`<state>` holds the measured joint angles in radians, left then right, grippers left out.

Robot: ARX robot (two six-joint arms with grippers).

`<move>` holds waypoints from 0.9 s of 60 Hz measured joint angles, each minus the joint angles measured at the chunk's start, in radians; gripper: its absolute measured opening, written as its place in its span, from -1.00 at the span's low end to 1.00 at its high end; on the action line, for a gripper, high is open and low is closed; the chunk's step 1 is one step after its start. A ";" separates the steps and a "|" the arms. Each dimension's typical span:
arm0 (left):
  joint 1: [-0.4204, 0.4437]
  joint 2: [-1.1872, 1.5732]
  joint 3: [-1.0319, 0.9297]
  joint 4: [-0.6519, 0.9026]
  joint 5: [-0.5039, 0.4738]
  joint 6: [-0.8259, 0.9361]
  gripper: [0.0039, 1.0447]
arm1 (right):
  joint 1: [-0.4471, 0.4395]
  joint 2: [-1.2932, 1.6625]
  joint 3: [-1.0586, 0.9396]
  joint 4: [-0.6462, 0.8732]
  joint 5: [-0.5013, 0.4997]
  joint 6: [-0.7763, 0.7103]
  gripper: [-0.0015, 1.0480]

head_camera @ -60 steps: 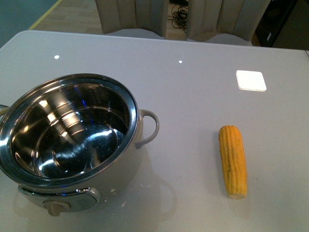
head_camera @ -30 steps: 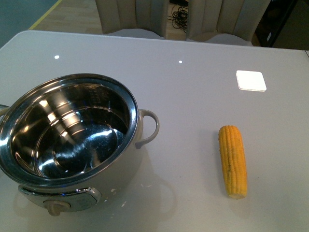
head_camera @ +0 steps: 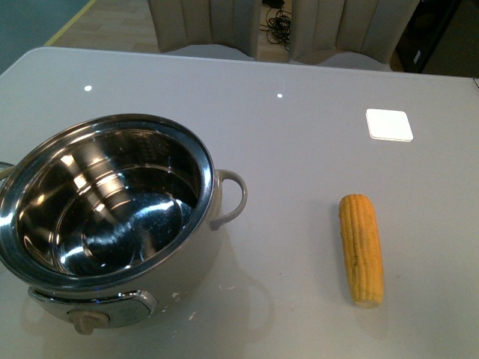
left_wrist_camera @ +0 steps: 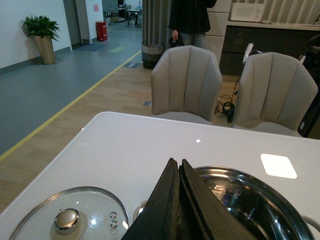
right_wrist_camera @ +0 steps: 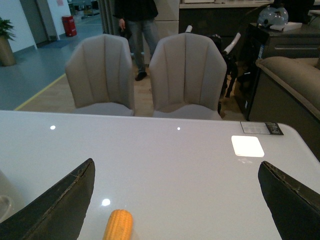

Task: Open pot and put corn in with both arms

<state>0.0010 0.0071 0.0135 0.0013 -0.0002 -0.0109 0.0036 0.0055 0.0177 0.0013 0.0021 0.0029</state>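
The cream-white pot (head_camera: 112, 209) stands open at the front left of the table, its steel bowl empty. It also shows in the left wrist view (left_wrist_camera: 255, 200). Its glass lid (left_wrist_camera: 67, 220) lies on the table beside the pot, seen only in the left wrist view. The yellow corn (head_camera: 361, 248) lies on the table at the right; its tip shows in the right wrist view (right_wrist_camera: 118, 226). My left gripper (left_wrist_camera: 178, 165) is shut and empty, above the pot's near rim. My right gripper (right_wrist_camera: 177, 175) is open and empty, with the corn tip near its left finger. Neither arm shows in the front view.
Two beige chairs (left_wrist_camera: 186, 82) stand behind the table's far edge. A bright white light patch (head_camera: 389, 124) lies on the table at the back right. A person (right_wrist_camera: 137, 30) stands beyond the chairs.
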 joint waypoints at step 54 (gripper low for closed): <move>0.000 -0.001 0.000 0.000 0.000 0.002 0.87 | 0.000 0.002 0.001 -0.003 0.004 0.002 0.83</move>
<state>0.0010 0.0063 0.0135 0.0010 -0.0002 -0.0086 0.0040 0.0078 0.0189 -0.0013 0.0059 0.0048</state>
